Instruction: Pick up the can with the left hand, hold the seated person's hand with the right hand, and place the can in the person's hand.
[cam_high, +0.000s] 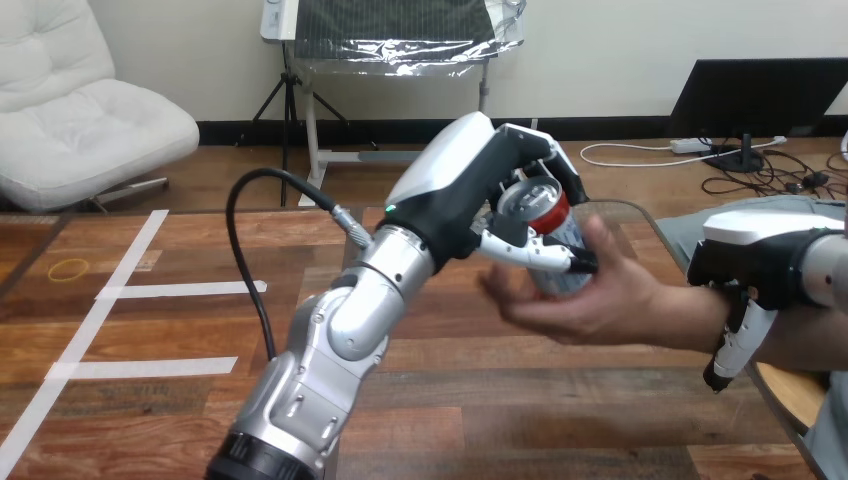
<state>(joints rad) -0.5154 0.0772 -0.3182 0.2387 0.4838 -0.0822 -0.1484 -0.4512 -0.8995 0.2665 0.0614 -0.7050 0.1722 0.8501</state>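
Can (547, 238): small drink can, silver lid with pull-tab facing up, red band below the rim, pale silver-grey body lower down. Tilted, with the top leaning to the far left.

Position: raised above the wooden bench (560, 410), right of centre. The left hand (470, 190) is closed round the can's upper part, fingers wrapped over the far side and thumb crossing the near side. The lower part sits in the person's hand (590, 300), which is palm up and cupped, thumb rising just right of the can. Both hands are on the can.

Left arm: silver forearm rising from the near edge, angled up and to the right, white shell of the hand uppermost.

Right hand (765, 262): at the right edge, lying over the person's wrist, white shell up. Cannot tell whether it grips the wrist.
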